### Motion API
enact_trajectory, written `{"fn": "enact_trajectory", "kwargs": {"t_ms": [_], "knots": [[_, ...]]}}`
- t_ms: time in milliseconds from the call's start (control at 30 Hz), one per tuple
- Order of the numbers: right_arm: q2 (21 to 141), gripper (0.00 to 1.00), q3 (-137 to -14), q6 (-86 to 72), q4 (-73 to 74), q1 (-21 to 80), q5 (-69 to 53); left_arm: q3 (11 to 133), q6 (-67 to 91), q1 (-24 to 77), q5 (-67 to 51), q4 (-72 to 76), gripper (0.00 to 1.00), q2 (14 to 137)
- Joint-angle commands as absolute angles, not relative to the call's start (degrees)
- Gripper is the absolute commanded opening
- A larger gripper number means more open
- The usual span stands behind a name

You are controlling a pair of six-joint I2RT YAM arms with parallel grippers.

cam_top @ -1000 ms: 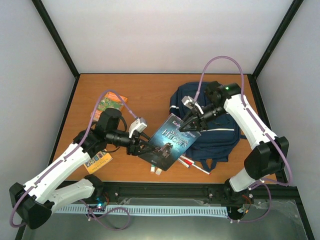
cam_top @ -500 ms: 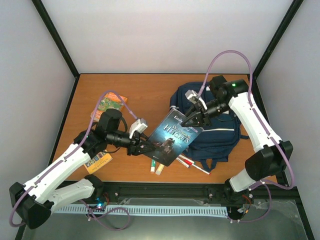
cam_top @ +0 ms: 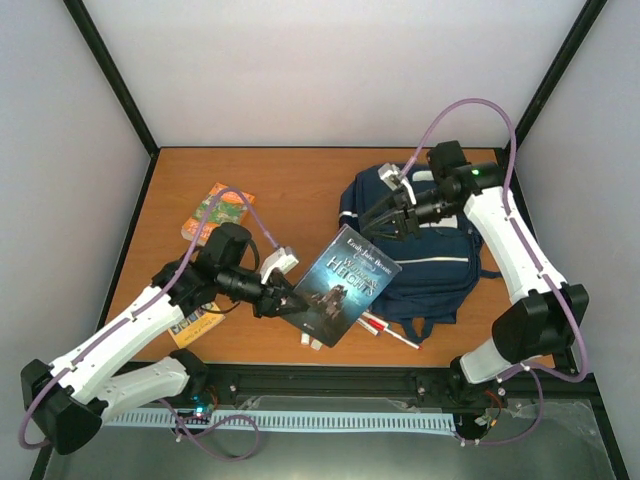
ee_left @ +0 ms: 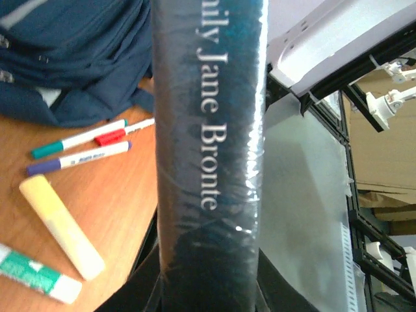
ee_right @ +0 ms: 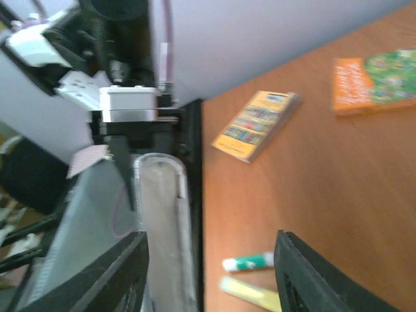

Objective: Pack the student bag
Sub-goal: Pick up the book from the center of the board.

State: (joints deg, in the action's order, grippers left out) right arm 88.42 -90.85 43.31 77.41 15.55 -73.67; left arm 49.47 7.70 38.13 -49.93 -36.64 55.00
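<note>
Right gripper (cam_top: 383, 220) has drawn back over the student bag (cam_top: 440, 265), jaws apart, empty — left gripper (cam_top: 288, 302) clamps the book (cam_top: 345, 285), mid-loading, and probably next needs the bag held open.

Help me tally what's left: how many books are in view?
3: a dark novel in the left gripper, an orange-green book far left, a yellow book by the left arm. More may be hidden.

Navy student bag (cam_top: 440, 268) with thin white stripes; dark blue book (cam_top: 342, 287).
</note>
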Motion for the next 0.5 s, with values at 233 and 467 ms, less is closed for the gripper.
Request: {"fn": "enact_trajectory", "kwargs": {"t_ms": [233, 467], "knots": [[79.77, 0.56, -80.93, 46.12, 70.48, 1.54, -53.67, 49.86, 21.34, 39.37, -40.46, -31.13, 0.01, 51.46], [69.62, 0.53, -66.82, 57.50, 70.33, 0.71, -34.01, 47.97, 29.00, 39.37, -32.04, -25.84, 0.01, 50.83]]}}
